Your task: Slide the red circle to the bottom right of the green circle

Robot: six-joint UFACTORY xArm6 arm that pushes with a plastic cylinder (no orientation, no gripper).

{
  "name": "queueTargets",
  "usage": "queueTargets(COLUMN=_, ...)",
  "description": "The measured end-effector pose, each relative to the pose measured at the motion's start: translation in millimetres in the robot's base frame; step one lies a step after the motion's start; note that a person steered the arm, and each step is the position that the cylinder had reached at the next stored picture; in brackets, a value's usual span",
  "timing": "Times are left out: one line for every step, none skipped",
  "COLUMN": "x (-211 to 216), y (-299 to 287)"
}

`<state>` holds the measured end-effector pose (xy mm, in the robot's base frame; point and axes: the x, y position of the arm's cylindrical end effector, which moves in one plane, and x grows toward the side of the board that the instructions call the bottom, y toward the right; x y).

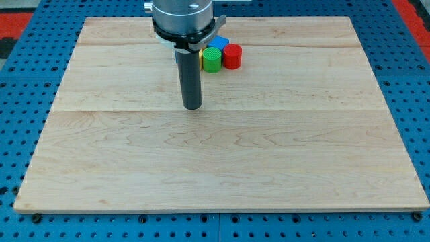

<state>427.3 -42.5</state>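
Camera view shows a pale wooden board (222, 168) on a blue pegboard table (20, 81), with all the blocks bunched near the view's top, just right of the arm's silver mount (180, 17). My tip (192, 107) is a bare rod with nothing to open or close and it holds nothing; it stands on bare wood below and to the view's left of the cluster, apart from every block. The red circle (232, 56) sits touching the right side of the green circle (211, 60), roughly level with it or a shade higher, so I judge the task only partly met: red is already on green's right but not yet below it. What seems left is a short nudge of red toward the view's bottom while keeping it off green. A blue block (218, 43) lies just above the two, its shape partly hidden, and a yellow block (200, 57) peeks out at green's left, mostly behind the rod. Room is generous: below and right of the cluster the board is open all the way to its edges, so red has plenty of space to travel. The tight spot is above red, where the blue block crowds the place my tip would need to reach, and the board's top edge is near there.
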Motion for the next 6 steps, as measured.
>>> queueTargets(x=-41, y=73)
queueTargets(x=-80, y=154)
queueTargets(x=-136, y=109)
queueTargets(x=-96, y=101)
queueTargets(x=-57, y=49)
queueTargets(x=-70, y=-6)
